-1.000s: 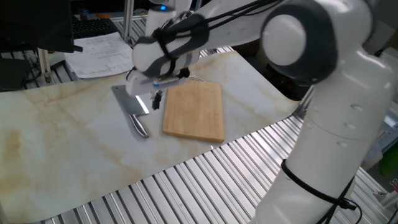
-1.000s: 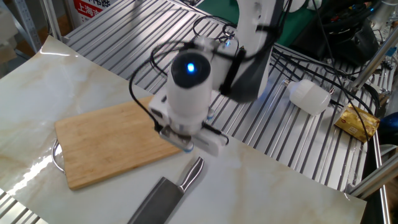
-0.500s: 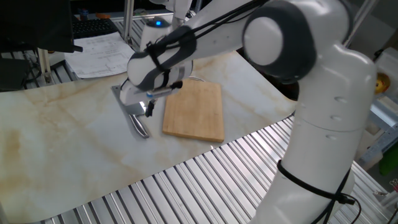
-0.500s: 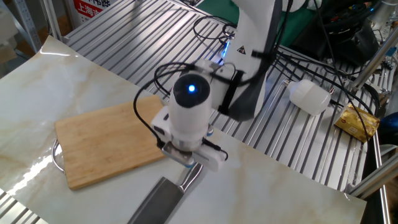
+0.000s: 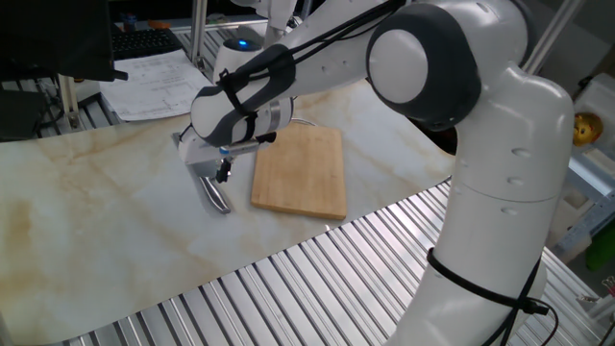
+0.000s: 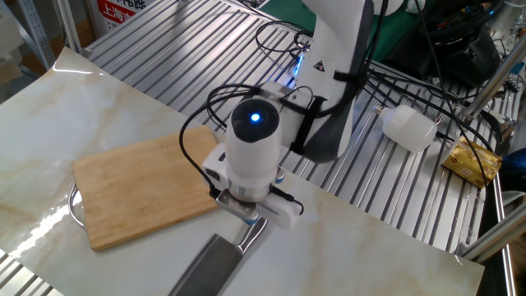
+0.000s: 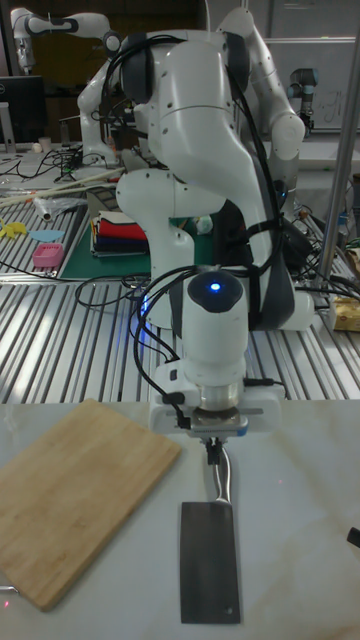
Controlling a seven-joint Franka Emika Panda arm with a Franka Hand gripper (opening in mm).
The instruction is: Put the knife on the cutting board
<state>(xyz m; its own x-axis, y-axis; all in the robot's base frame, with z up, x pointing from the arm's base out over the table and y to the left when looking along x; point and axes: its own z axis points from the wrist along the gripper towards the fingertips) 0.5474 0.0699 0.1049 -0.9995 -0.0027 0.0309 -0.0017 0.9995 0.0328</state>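
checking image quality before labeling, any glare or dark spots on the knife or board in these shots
One fixed view: the arm shades the knife; only its handle glints; the cutting board is evenly lit. The other fixed view: the blade reads dull grey, the handle shines, glare streaks the marble near the board's left edge. Tall fixed view: dimmer overall, the blade dark, and the hand hard to read.

Knife (image 7: 209, 555): silver all-metal cleaver lying flat on the marbled tabletop, broad rectangular blade toward 6 o'clock in the tall view, rounded handle toward 12. Cutting board (image 7: 72, 482): plain light tan wood, rounded corners, flat at the knife's 9 o'clock, not touching it.
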